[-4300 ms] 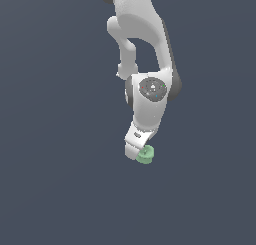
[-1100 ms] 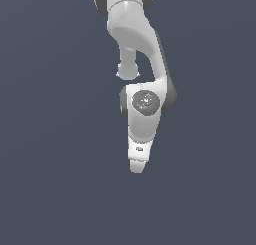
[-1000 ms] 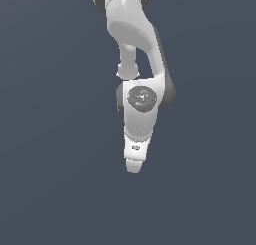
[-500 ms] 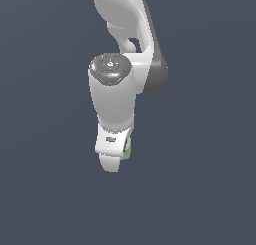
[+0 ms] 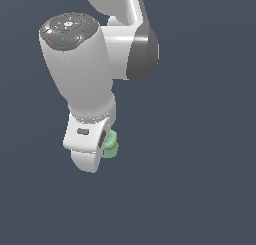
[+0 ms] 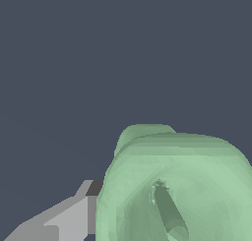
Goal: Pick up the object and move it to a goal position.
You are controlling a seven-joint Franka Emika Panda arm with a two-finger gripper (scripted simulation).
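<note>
The object [image 5: 111,144] is a small pale-green spool. In the exterior view it peeks out from behind the white hand of my gripper [image 5: 102,146], on the exterior view's right side of the hand. The hand hides my fingertips there. In the wrist view the object [image 6: 187,181] fills the lower right of the frame very close to the camera, with its recessed middle showing. One grey finger [image 6: 69,219] presses against its side. The other finger is hidden. The gripper is shut on the object and holds it in the air.
The arm has swung towards the camera and to the exterior view's left, so it looks much larger. The green object, hidden a second ago, now shows beside the hand and travels with it.
</note>
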